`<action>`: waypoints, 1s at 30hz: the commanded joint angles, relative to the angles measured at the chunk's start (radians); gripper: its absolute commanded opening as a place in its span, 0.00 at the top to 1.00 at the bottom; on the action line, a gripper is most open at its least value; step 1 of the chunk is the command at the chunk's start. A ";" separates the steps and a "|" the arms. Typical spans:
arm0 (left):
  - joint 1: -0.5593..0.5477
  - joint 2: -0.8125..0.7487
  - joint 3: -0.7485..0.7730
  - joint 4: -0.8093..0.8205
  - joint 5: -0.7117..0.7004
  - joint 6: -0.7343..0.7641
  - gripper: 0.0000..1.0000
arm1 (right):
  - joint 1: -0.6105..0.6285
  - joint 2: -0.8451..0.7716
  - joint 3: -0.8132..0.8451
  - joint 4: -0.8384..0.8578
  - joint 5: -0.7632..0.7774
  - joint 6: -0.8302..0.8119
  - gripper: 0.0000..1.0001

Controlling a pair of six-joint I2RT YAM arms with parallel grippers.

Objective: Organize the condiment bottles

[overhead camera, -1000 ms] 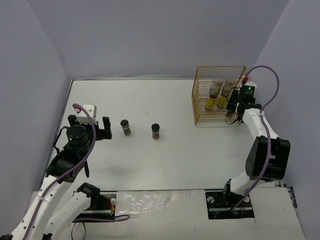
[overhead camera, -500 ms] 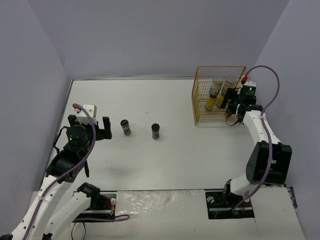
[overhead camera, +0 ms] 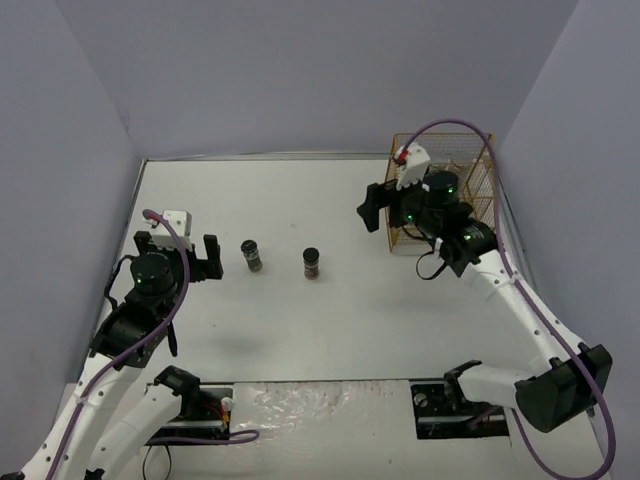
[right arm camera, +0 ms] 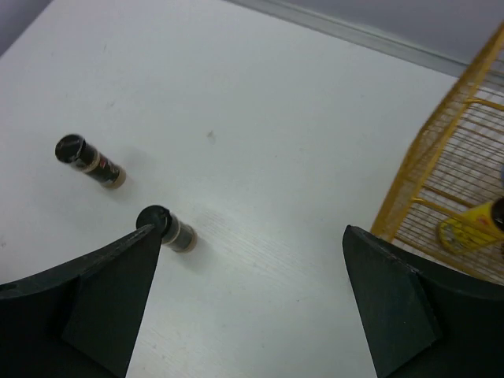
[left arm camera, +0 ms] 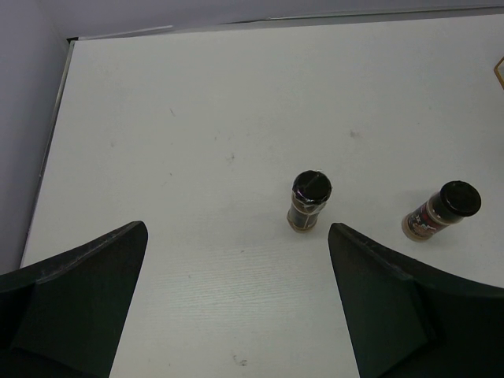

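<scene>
Two short dark black-lidded jars stand upright on the white table, one [overhead camera: 251,254] just right of my left gripper [overhead camera: 186,252] and the other [overhead camera: 312,262] further right. The left wrist view shows them [left arm camera: 310,201] [left arm camera: 441,211] beyond my open, empty left gripper [left arm camera: 236,315]. My right gripper [overhead camera: 385,208] hovers left of the yellow wire rack [overhead camera: 482,160], open and empty. Its wrist view shows both jars [right arm camera: 90,161] [right arm camera: 168,228] ahead of my right gripper [right arm camera: 248,307]. A yellow-labelled bottle [right arm camera: 476,228] stands inside the rack [right arm camera: 429,169]. My right arm hides the rack's contents from above.
Grey walls close the table [overhead camera: 300,200] at the back and on both sides. The rack stands in the back right corner. The arm bases and a mounting plate [overhead camera: 330,405] sit at the near edge.
My right gripper opened, drew out of the rack and swung left over the table, now facing the two jars. The left arm and both jars have not moved.
</scene>
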 commanded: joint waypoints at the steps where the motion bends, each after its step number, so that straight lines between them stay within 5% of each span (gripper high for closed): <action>1: -0.005 0.010 0.041 0.044 -0.002 0.001 0.03 | 0.150 0.182 0.028 0.108 -0.044 -0.094 0.02; 15: -0.005 0.008 0.041 0.039 -0.010 0.003 0.03 | 0.339 0.544 0.141 0.182 0.011 -0.147 0.12; 30: -0.004 0.005 0.041 0.040 -0.004 0.001 0.03 | 0.355 0.498 0.021 0.183 0.166 -0.130 0.60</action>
